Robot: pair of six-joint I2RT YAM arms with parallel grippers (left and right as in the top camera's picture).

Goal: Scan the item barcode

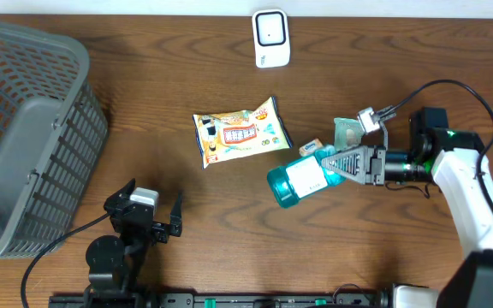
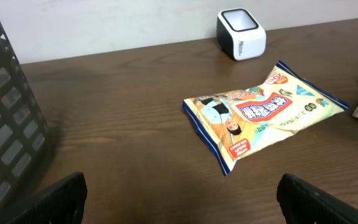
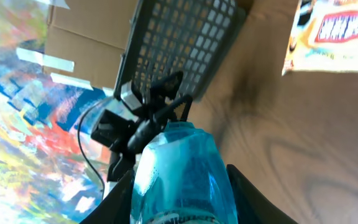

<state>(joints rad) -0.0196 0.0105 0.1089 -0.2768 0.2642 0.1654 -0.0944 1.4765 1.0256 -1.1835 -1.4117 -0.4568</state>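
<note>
Toward the right edge of the surface (image 1: 144, 103), the right gripper (image 1: 339, 162) pinches a translucent blue bottle (image 1: 302, 180) with a white label. The jaws are closed on the bottle's right-hand part. The bottle lies roughly level and points toward the middle of the surface, its wider end nearest the near edge. It hangs well above the wood. From the right wrist view the bottle fills the space between the fingers, and beyond it the left arm and a dark mesh basket (image 1: 24, 128) are in sight.

A white barcode scanner (image 1: 271, 38) stands by the middle of the far edge, well apart from the bottle. Between them, near the centre, a yellow snack bag (image 1: 240, 130) with blue trim lies flat. Just beside the bottle, on its far side, are a small orange-and-white packet (image 1: 311, 148) and a green packet (image 1: 346, 131).

By the near edge, toward the left, the left gripper (image 1: 150, 208) is spread wide and holds nothing. Its dark fingers (image 2: 55, 199) frame the snack bag and the scanner in the left wrist view. The basket takes up the left edge.
</note>
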